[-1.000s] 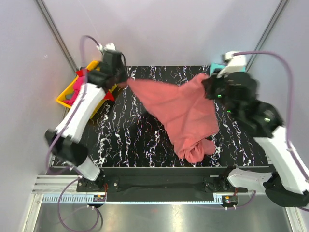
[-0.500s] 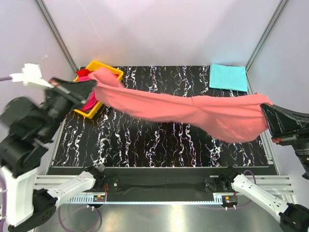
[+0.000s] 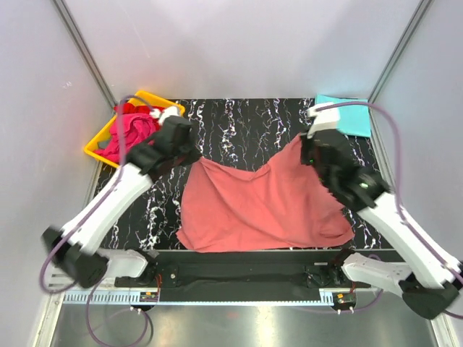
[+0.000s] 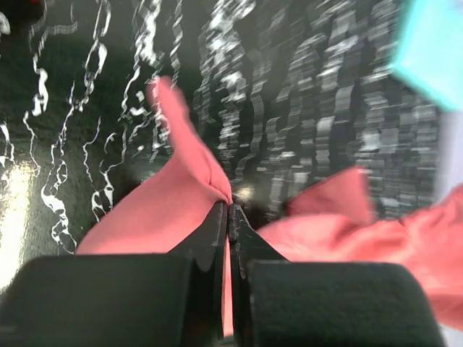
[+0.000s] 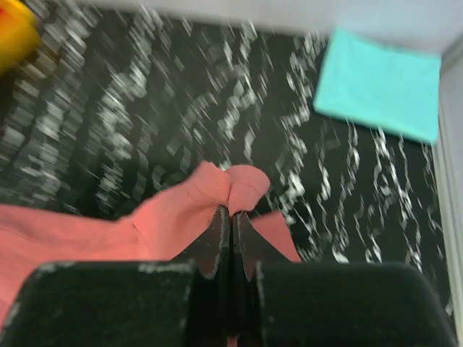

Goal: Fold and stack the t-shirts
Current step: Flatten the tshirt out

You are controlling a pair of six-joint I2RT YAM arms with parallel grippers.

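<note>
The salmon-pink t-shirt point(image 3: 260, 206) lies spread across the near middle of the black marbled table, and its two far corners are still lifted. My left gripper point(image 3: 194, 156) is shut on the far left corner; in the left wrist view the cloth point(image 4: 170, 210) is pinched at the gripper point(image 4: 228, 211). My right gripper point(image 3: 305, 143) is shut on the far right corner, with a cloth fold point(image 5: 239, 188) bunched just above the gripper point(image 5: 231, 214). A folded turquoise t-shirt point(image 3: 352, 117) lies at the far right corner, partly behind the right arm. Magenta and red t-shirts point(image 3: 134, 129) sit crumpled in the tray.
The yellow plastic tray point(image 3: 96, 150) stands at the table's far left edge, close to my left arm. Grey walls and metal posts close in the table on three sides. The turquoise t-shirt point(image 5: 380, 83) lies a short way beyond my right gripper.
Half a second ago the shirt hung stretched wide in the air between the far-apart arms. Both grippers have since come inward and down, and the shirt now rests on the table.
</note>
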